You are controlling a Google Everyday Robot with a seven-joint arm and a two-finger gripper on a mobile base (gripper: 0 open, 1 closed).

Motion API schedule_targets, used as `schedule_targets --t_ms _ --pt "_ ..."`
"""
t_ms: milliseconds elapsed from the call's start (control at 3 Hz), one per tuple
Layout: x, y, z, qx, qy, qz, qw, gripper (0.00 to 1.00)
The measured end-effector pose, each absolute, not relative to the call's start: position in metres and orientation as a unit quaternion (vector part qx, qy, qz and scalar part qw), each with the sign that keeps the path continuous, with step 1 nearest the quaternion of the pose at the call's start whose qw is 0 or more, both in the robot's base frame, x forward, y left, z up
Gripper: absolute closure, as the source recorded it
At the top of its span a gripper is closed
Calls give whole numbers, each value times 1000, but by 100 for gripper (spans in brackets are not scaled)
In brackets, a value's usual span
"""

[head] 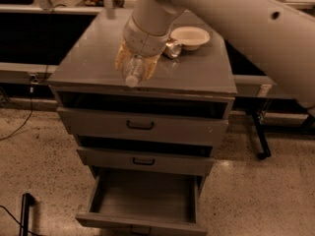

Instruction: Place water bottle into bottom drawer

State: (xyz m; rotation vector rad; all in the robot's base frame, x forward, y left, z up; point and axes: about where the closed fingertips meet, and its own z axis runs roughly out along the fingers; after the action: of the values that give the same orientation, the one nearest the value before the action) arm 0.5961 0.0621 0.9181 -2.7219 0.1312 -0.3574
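Note:
My gripper (135, 63) is shut on the water bottle (133, 72), a small clear bottle whose white cap points down toward the camera. It holds the bottle in the air over the front edge of the grey cabinet top (88, 63). The yellowish fingers (121, 57) flank the bottle on both sides. The bottom drawer (142, 221) is pulled out below, a wide grey tray with a plain interior. My big white arm runs from the upper right down to the gripper.
A shiny can (172, 48) and a pale bowl (190, 37) sit on the cabinet top behind the gripper. The two upper drawers (140, 126) have dark handles. A dark table leg (260, 134) stands right; a cable lies at the lower left.

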Motion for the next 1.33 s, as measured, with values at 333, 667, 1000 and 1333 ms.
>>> schedule_targets --t_ms 333,667,1000,1333 --pt "536 39 915 -967 48 -80 238 100" --pt "511 2 911 -959 70 -54 268 100" --pt "511 1 913 -959 74 -54 269 100" --pt "516 1 892 -952 81 -56 289 100"
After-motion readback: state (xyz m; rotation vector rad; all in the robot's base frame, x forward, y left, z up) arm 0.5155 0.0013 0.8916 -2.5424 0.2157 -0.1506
